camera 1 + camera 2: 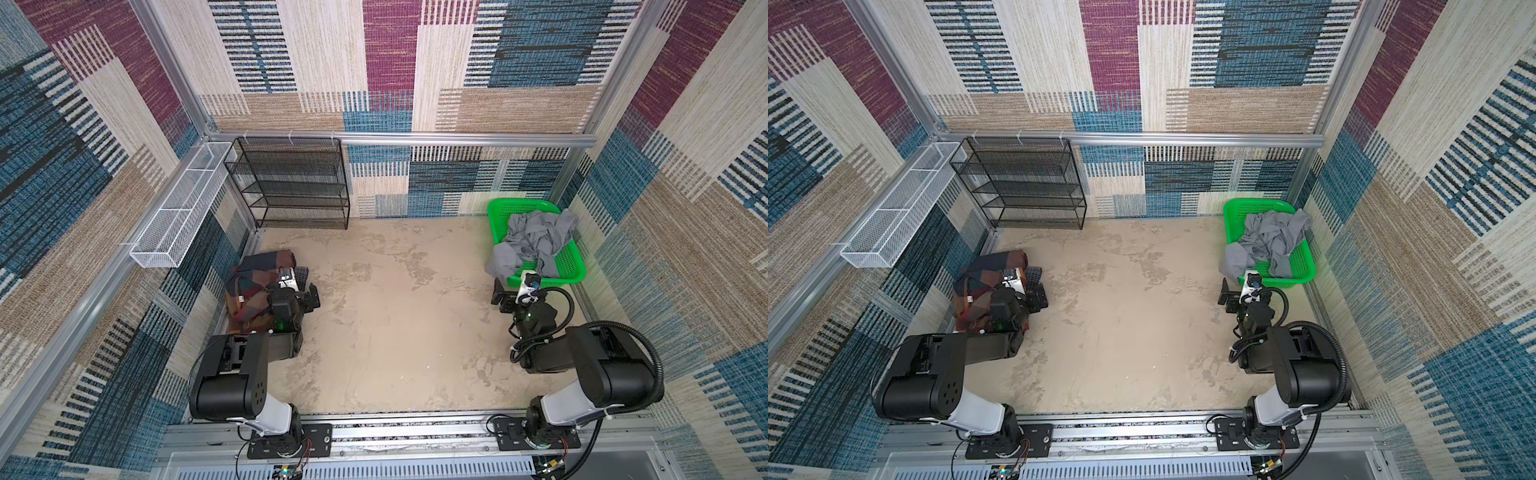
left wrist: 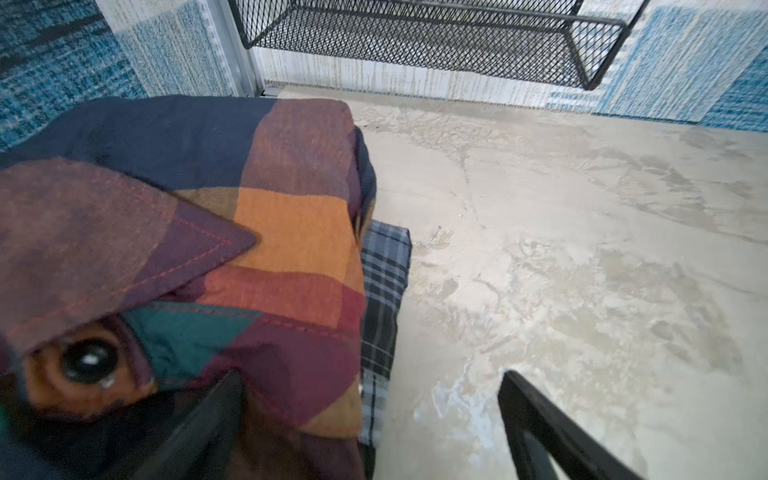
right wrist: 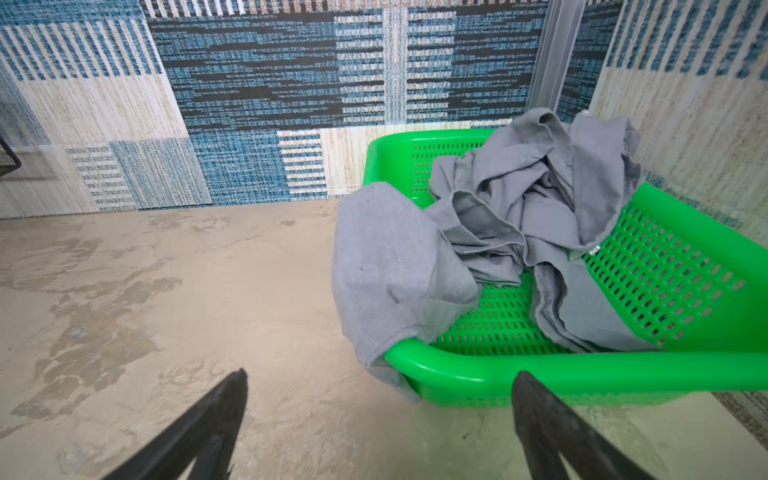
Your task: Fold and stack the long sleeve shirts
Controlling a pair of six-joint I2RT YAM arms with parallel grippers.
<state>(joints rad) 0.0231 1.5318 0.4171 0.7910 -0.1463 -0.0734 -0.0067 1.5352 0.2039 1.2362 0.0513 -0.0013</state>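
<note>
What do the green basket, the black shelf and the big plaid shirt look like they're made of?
Green basket: likely moulded plastic, glossy rim, rows of slots. Black shelf: apparently metal, matte dark mesh on thin rods. Plaid shirt: woven cloth, probably cotton, with visible weave and stitched seams.

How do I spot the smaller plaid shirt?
Start at the black mesh shelf at the back left; in front of it lies the big folded navy-orange-red shirt. The smaller shirt is the thin layer peeking out beneath its edge. It shows fine grey-black-white plaid, not bold colour blocks.
</note>
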